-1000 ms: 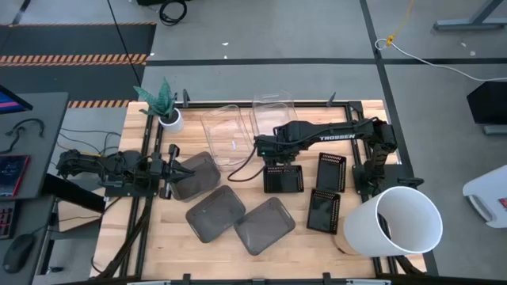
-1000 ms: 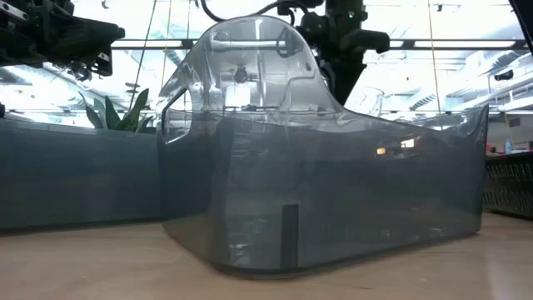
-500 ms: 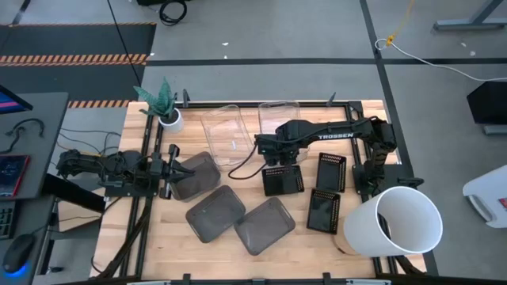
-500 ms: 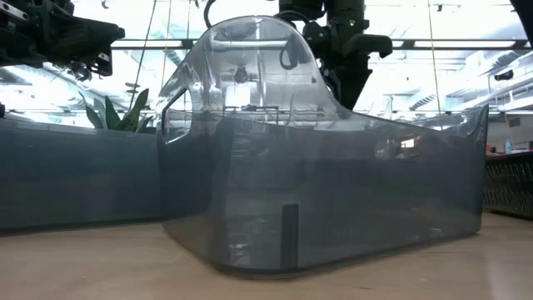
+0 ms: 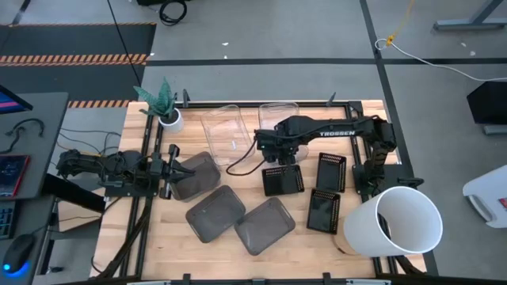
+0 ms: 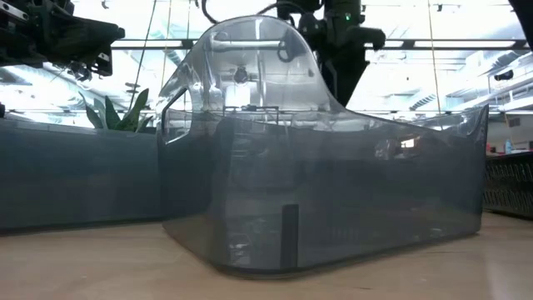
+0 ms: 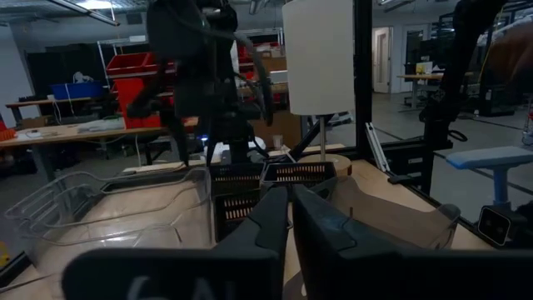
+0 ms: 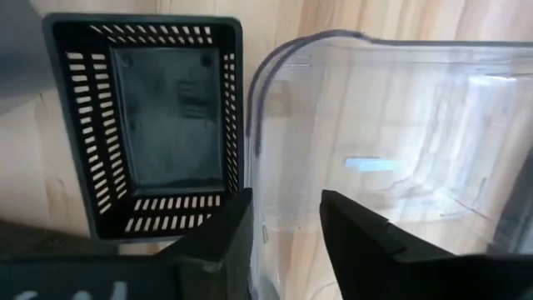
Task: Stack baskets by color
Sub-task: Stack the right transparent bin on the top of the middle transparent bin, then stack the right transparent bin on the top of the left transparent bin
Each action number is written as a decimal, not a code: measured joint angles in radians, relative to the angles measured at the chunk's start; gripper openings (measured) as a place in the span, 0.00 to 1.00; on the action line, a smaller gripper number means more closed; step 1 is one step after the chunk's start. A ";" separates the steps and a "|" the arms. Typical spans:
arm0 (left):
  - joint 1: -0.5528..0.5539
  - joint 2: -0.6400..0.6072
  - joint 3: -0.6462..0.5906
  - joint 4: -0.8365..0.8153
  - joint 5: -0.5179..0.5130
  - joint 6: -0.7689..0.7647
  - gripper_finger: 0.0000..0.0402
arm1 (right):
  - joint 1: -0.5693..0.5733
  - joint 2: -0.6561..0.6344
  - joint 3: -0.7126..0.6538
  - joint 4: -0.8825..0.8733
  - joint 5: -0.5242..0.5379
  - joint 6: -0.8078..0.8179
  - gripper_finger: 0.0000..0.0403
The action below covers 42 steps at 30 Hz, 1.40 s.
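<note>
My right gripper (image 8: 287,208) points down and stands open over the near wall (image 8: 256,158) of a clear basket (image 5: 279,116) at the table's far side, one finger outside that wall and one inside. I see no touch. A second clear basket (image 5: 226,134) lies to its left. Three black perforated baskets (image 5: 283,180) (image 5: 331,172) (image 5: 323,210) lie on the table right of centre. Three smoky grey baskets (image 5: 196,176) (image 5: 215,214) (image 5: 265,226) lie at the near left. My left gripper (image 5: 173,168) waits shut at the table's left, by the first grey basket.
A large white lamp shade stands upright on its pole and base at the near right corner. A small plant pot (image 5: 169,119) stands at the far left corner. One grey basket (image 6: 333,192) fills the low view. Bare wood shows along the near edge.
My right gripper has opened and let go of the clear basket's near wall while staying over it. The clear basket has shifted a little toward the table's right and now rests on the table.
</note>
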 joint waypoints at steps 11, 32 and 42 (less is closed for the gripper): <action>0.000 0.000 0.000 0.000 0.000 0.000 0.09 | 0.008 -0.001 0.150 0.130 -0.025 -0.020 0.49; 0.000 0.000 0.000 0.000 0.000 0.000 0.09 | 0.004 0.023 -0.130 0.872 -0.128 -0.123 0.51; 0.000 0.000 0.000 0.001 0.000 0.000 0.08 | -0.001 0.288 0.266 0.584 -0.153 -0.143 0.50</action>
